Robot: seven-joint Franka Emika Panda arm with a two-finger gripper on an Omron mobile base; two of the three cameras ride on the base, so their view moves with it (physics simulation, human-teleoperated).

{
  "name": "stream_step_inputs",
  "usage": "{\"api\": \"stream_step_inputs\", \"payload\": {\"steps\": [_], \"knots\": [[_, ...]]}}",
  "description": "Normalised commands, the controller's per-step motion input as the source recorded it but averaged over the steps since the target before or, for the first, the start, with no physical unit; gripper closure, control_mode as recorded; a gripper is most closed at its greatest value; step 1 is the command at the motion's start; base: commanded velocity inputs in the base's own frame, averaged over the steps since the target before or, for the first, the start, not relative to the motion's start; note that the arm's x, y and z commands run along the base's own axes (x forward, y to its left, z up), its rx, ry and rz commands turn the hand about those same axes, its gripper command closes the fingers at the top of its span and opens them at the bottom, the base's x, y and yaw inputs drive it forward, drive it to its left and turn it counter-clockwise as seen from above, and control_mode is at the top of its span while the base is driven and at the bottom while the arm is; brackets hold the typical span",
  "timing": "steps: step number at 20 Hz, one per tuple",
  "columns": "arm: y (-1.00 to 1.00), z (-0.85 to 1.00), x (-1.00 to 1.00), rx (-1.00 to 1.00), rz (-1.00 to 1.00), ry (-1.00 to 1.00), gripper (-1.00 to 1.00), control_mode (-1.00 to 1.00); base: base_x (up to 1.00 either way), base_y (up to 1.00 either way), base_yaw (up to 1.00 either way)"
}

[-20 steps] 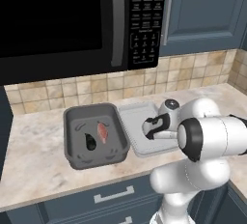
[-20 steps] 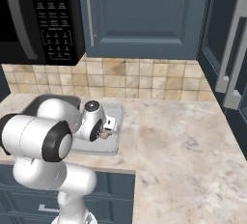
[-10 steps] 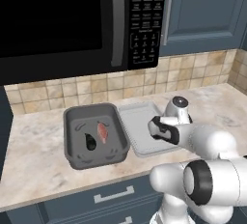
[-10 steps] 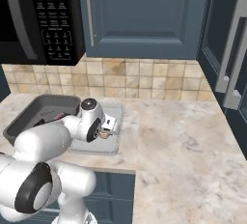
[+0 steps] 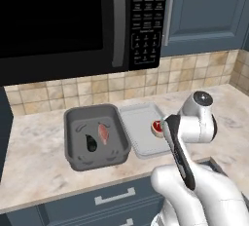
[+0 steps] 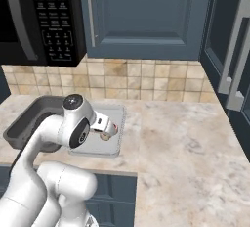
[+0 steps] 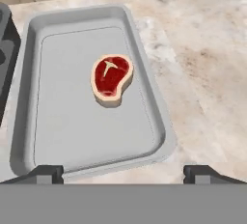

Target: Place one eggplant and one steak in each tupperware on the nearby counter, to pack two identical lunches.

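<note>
A pale grey tupperware tray lies on the beige counter, with one red steak flat in its middle. My gripper hangs above the tray's near rim, open, nothing between its fingertips. In the left base view the same tray holds the steak right by my hand. Left of it, the dark grey tupperware tub contains an eggplant and a second steak. The right base view shows the tray and the tub partly behind my arm.
A black microwave hangs over the tub, and blue-grey cabinets sit above a tiled backsplash. The counter runs wide to the right of the tray. Drawer fronts with silver handles lie below the front edge.
My hand has drawn back from low inside the tray toward its near rim, and the arm has swung round in front. The steak stays lying in the tray.
</note>
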Motion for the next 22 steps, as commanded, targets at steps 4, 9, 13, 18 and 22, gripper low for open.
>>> {"api": "stream_step_inputs", "payload": {"steps": [4,9,13,18,22], "knots": [[0.0,0.55,-1.0,-0.02,0.04,-0.15,-1.0,-1.0,0.0,0.0,0.0],[0.0,0.52,-1.0,0.0,0.04,-0.21,-1.0,-1.0,0.0,0.0,0.0],[0.0,0.61,-0.92,0.0,0.04,-0.15,-1.0,-1.0,0.0,0.0,0.0],[0.09,0.1,-0.97,-0.05,0.06,-0.17,-1.0,-1.0,0.0,0.0,0.0],[0.06,0.0,-0.24,-0.02,0.02,-0.03,-1.0,1.0,-0.65,0.28,0.05]]}}
